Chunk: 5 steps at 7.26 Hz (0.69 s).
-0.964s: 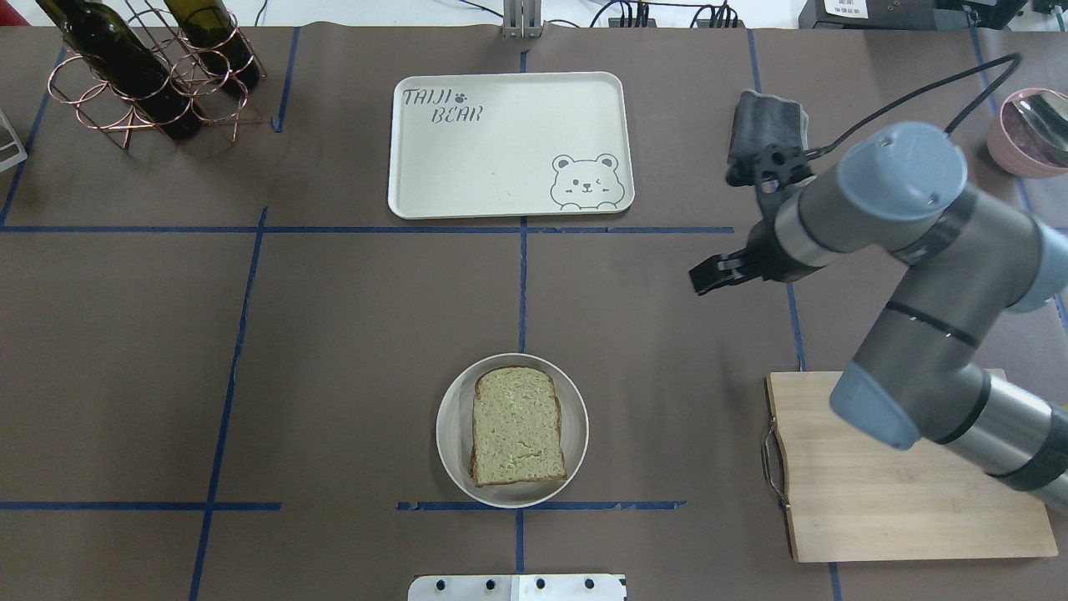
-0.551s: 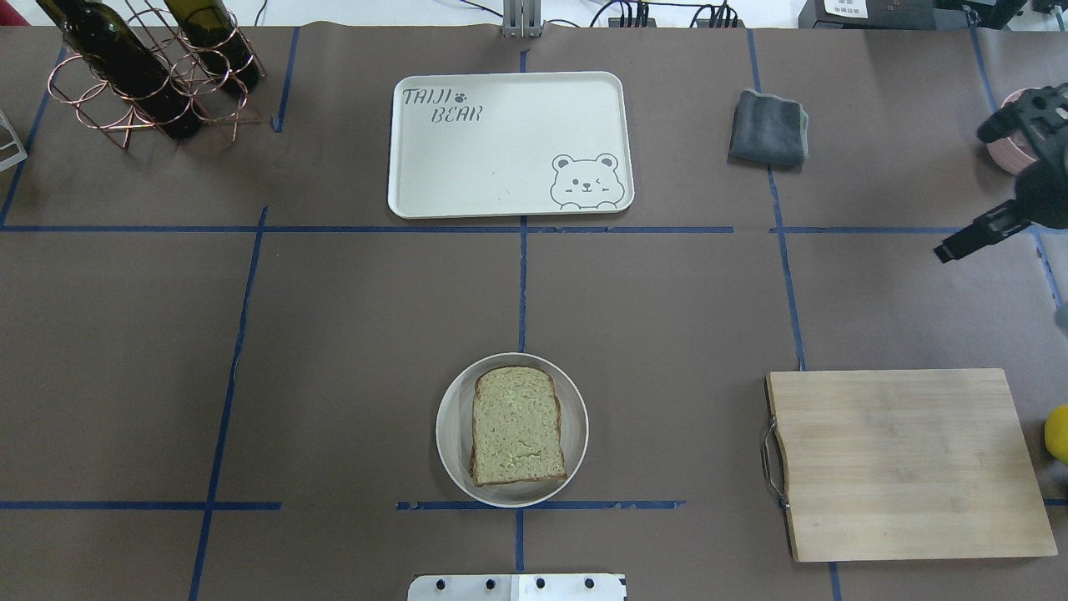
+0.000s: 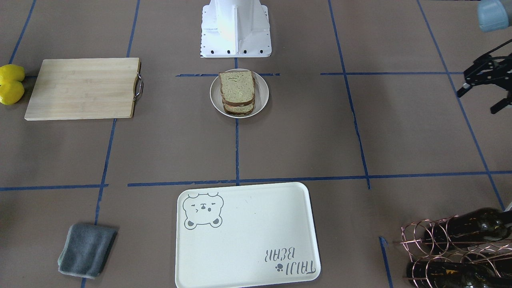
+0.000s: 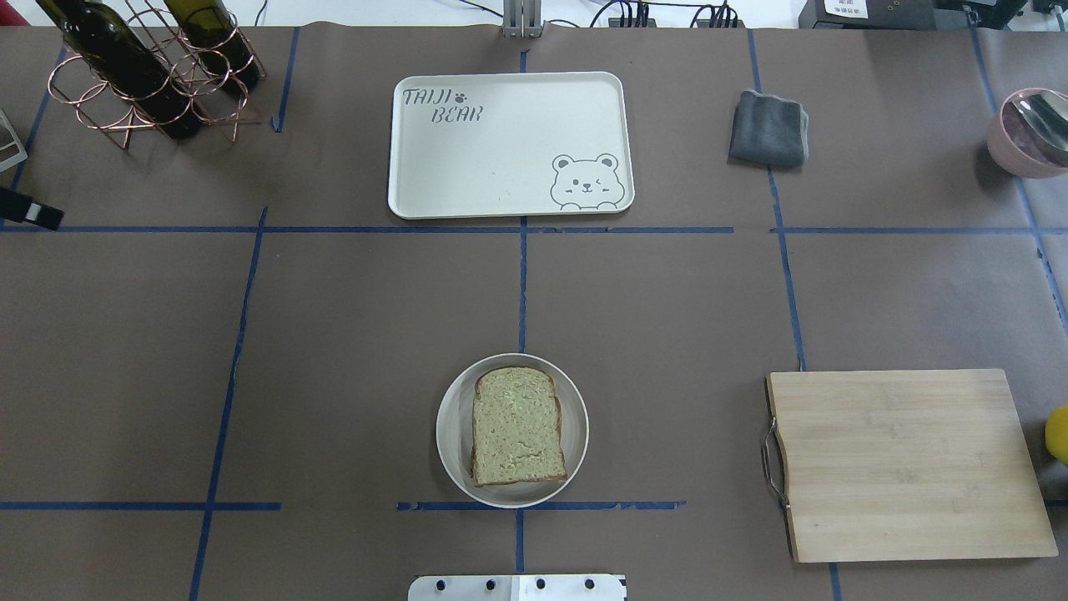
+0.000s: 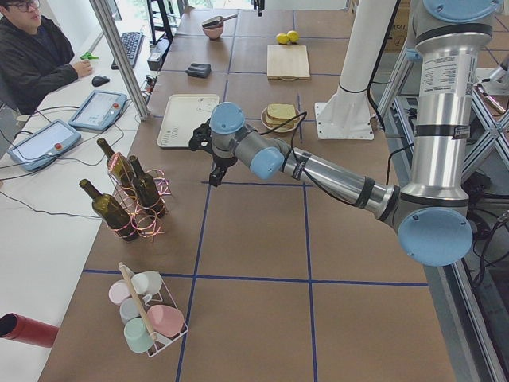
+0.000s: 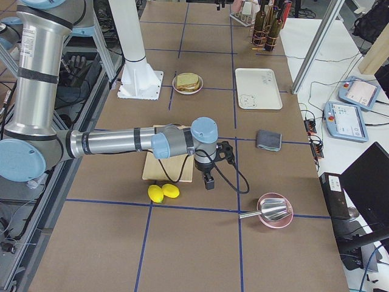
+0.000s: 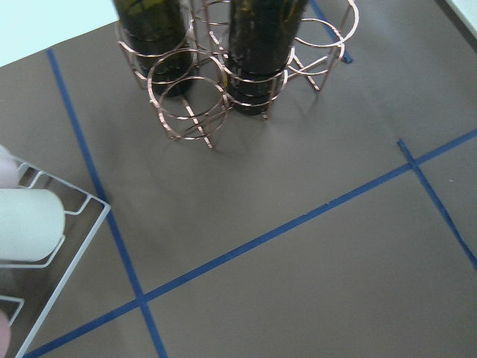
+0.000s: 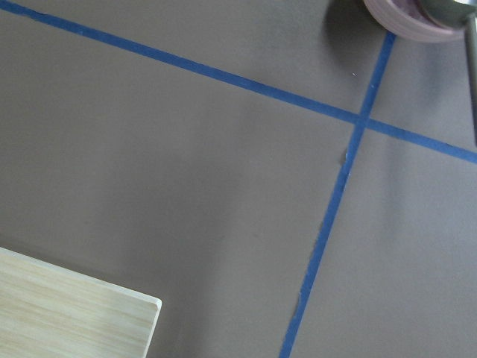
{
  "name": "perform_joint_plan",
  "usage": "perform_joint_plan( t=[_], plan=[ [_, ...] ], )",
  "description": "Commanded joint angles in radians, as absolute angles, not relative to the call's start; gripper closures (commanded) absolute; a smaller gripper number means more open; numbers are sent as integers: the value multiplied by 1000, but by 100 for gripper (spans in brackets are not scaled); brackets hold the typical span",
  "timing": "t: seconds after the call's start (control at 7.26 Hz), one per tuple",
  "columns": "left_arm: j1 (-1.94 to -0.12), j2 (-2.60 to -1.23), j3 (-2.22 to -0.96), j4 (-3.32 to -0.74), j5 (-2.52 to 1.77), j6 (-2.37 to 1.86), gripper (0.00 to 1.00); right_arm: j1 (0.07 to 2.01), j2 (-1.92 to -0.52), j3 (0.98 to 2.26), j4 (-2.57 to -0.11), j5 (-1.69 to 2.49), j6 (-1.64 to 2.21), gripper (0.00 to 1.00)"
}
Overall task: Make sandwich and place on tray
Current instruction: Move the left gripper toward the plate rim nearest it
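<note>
The table [image 4: 350, 334] is covered with brown paper divided by blue tape lines, and in the left side view a person [image 5: 36, 56] sits at a white desk along its far edge. The left claw [image 3: 480, 100] hangs over bare paper with its 2 fingers spread wide and nothing between them; the rack of wine bottles [image 4: 142, 67] is near it. The sandwich [image 4: 517, 426] lies well apart from this claw, on the round white dish [image 4: 450, 434] before the robot base, and the tray [image 4: 501, 150] is farther across the table, apart from both. Only the top slice and the crust edges show; the filling I cannot make out. The right claw [image 6: 209, 176] shows only in the right side view, just beside the cutting board [image 4: 901, 463], near 2 lemons [image 3: 11, 84] and the pink bowl [image 4: 1022, 133]; it is wide open.
</note>
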State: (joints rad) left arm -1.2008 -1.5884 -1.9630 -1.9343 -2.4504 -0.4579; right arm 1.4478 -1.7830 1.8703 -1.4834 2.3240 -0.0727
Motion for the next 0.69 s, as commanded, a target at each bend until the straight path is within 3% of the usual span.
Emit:
perform_joint_plan(
  t=[0.0, 0.55],
  plan=[
    [-1003, -1632, -2009, -2045, -2354, -824, 0, 1505, -1795, 1873, -1546, 2335, -129, 0],
    [-579, -1836, -1970, -2046, -2016, -1323, 0, 1505, -1798, 1881, -1539, 2335, -117, 0]
  ],
)
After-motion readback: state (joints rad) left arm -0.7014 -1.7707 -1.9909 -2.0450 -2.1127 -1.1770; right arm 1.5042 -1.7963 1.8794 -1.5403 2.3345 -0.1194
